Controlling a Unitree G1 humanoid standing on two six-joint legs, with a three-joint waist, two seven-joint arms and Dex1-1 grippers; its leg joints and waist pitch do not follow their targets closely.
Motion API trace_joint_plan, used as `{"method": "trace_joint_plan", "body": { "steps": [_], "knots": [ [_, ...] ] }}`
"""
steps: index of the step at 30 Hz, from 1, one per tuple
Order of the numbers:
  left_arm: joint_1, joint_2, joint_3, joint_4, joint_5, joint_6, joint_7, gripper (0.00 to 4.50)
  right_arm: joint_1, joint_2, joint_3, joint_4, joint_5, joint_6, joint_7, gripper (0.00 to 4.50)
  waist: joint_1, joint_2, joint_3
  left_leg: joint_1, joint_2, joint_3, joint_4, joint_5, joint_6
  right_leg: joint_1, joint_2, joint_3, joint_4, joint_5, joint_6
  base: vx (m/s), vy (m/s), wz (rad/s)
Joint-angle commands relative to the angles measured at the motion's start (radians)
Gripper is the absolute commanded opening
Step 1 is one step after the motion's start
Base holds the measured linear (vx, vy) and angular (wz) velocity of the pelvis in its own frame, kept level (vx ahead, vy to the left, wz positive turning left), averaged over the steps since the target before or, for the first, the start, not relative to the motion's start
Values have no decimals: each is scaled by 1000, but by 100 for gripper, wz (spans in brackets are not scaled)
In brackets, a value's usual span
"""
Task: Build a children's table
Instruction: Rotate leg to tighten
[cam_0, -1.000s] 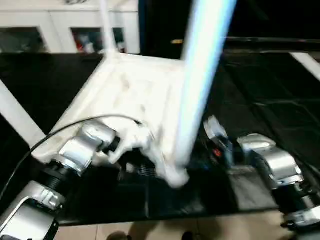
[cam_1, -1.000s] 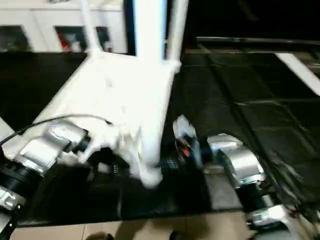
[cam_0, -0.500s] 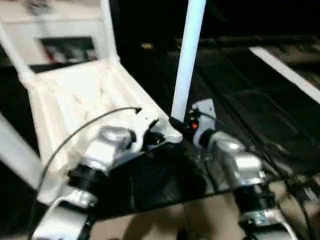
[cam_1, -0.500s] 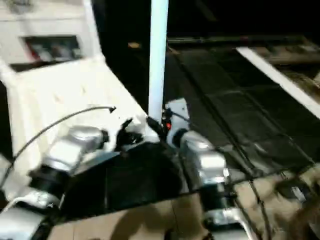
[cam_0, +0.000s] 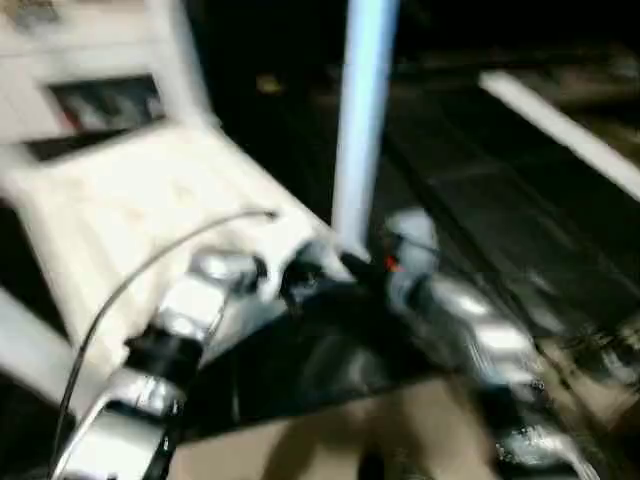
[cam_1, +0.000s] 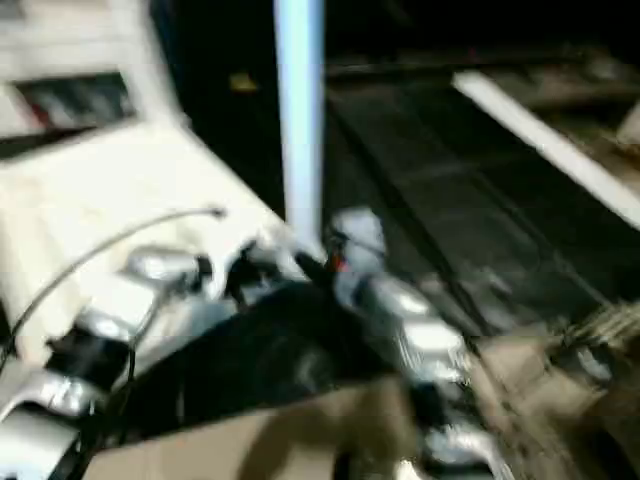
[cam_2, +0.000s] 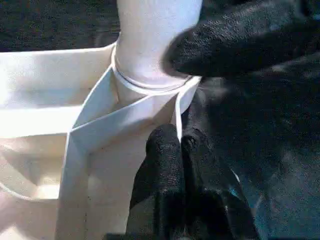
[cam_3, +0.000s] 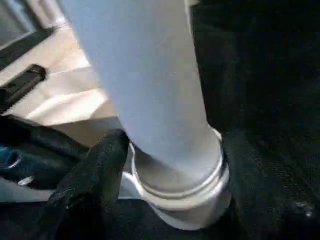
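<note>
The table top (cam_0: 150, 210) lay upside down in front of me on the dark work surface (cam_0: 480, 200), ribbed underside up, its near corner pointing toward my arms. A leg (cam_0: 362, 120) stood upright in the round socket (cam_2: 150, 85) of that near corner, its long axis running straight up, away from the top.

My right gripper (cam_3: 165, 165) sat at the base of that leg, just above the socket collar. 1 black finger (cam_3: 95, 170) lay against one side of the tube and the other against the opposite side, so I judged it clenched around the leg. The leg rose directly out from between those fingers, so any seating push would have to go down along that axis, into the socket.

My left gripper (cam_2: 181, 150) was just beside the same corner, on the inner side of the socket. Its 2 fingers were pressed together on the thin rib that runs out from the socket wall, pinching the table top and steadying it.

Both arms met at this 1 corner; the right was on the leg itself, the left on the top beside it. I judged the leg entered but could not tell whether it was fully home.
</note>
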Motion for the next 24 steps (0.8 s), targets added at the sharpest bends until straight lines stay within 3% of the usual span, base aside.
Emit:
{"method": "trace_joint_plan", "body": {
  "steps": [1, 2, 3, 4, 5, 7, 10, 11, 12, 13, 14, 15, 16, 17, 19, 20, 21, 24],
  "knots": [
    [-23, 26, -45, 0, -1, -50, -77, 0, 28, -60, 33, -77, 50, 22, 140, 353, 14, 0, -105, -29, 11, 13, -65, 104, 113, 97, -62, 66, -84, -477, 94, 64, -23, 1],
    [-25, 46, -58, 9, 9, -76, -104, 0, 44, -100, 35, -99, 67, 30, 197, 358, 13, -2, -97, -31, 27, 13, -73, 137, 121, 87, -57, 73, -62, -316, -15, 0, 0, 0],
    [-26, 59, -67, 14, 15, -88, -123, 0, 51, -124, 34, -108, 74, 30, 226, 369, 11, -11, -92, -30, 23, 23, -73, 112, 116, 83, -49, 74, -64, -315, -64, 50, -4, 21],
    [-28, 69, -74, 19, 19, -97, -135, 0, 56, -141, 34, -111, 75, 21, 242, 369, 13, -13, -90, -23, 18, 30, -73, 78, 111, 77, -47, 76, -74, -364, -73, 50, -4, 21],
    [-28, 69, -74, 19, 19, -97, -135, 0, 56, -141, 34, -111, 75, 21, 242, 384, 15, -16, -93, -22, 8, 41, -75, 25, 94, 79, -47, 79, -85, -476, -85, 57, -2, 25],
    [-32, 94, -86, 30, 29, -128, -158, 0, 64, -178, 14, -119, 87, 9, 264, 396, 15, -16, -96, -34, 15, 40, -76, 45, 100, 85, -48, 78, -78, -457, -90, 0, 0, 0],
    [-35, 117, -80, 46, 39, -170, -159, 0, 84, -228, -21, -163, 124, 21, 309, 422, 20, -17, -102, -36, 25, 40, -71, 98, 117, 81, -48, 81, -62, -381, -110, 0, 0, 0],
    [-36, 122, -70, 52, 34, -199, -165, 0, 94, -233, -39, -189, 144, 31, 318, 428, 20, -18, -105, -36, 26, 40, -68, 131, 126, 77, -48, 83, -53, -338, -132, 45, -9, 18],
    [-36, 129, -66, 51, 27, -219, -170, 0, 105, -240, -47, -210, 160, 38, 326, 437, 16, -32, -107, -49, 23, 41, -64, 161, 142, 82, -46, 83, -44, -303, -144, 0, 0, 0],
    [-36, 129, -66, 51, 27, -219, -170, 0, 105, -240, -47, -210, 160, 38, 326, 437, 17, -30, -110, -56, 20, 37, -62, 181, 149, 89, -47, 84, -35, -282, -147, 0, 0, 0],
    [-39, 141, -68, 56, 25, -261, -177, 0, 125, -253, -44, -239, 174, 40, 341, 437, 18, -31, -111, -65, 16, 35, -55, 206, 164, 87, -47, 84, -32, -267, -143, 0, 0, 0],
    [-42, 146, -69, 61, 26, -286, -180, 0, 135, -257, -42, -251, 177, 37, 348, 437, 18, -31, -111, -65, 16, 35, -55, 206, 164, 87, -47, 84, -32, -267, -143, 0, 0, 0],
    [-46, 156, -73, 68, 33, -304, -187, 0, 145, -261, -41, -265, 183, 52, 348, 437, 17, -39, -108, -66, 18, 37, -54, 195, 172, 82, -46, 83, -39, -290, -133, 0, 0, 0],
    [-50, 167, -80, 78, 44, -330, -188, 0, 158, -267, -37, -281, 186, 57, 355, 437, 18, -38, -107, -69, 17, 36, -56, 186, 168, 86, -45, 82, -40, -309, -126, 0, 0, 0],
    [-54, 174, -85, 89, 54, -352, -188, 0, 166, -275, -33, -291, 194, 62, 360, 437, 21, -38, -104, -68, 15, 37, -57, 160, 151, 83, -44, 78, -52, -368, -93, 0, 0, 0],
    [-59, 180, -87, 109, 64, -390, -184, 0, 179, -284, -30, -306, 207, 72, 368, 437, 20, -38, -100, -73, 13, 37, -58, 131, 130, 86, -41, 71, -62, -421, -54, 0, 0, 0],
    [-59, 180, -87, 109, 64, -390, -184, 0, 179, -284, -30, -306, 207, 72, 368, 437, 20, -38, -100, -73, 13, 37, -58, 131, 130, 86, -41, 71, -62, -421, -54, 0, 0, 0],
    [-62, 159, -18, 106, 5, -388, -153, 0, 199, -288, -33, -333, 221, 94, 354, 437, 20, -37, -98, -74, 8, 44, -60, 75, 93, 84, -34, 62, -76, -470, 3, 0, 0, 0]
  ]
}}
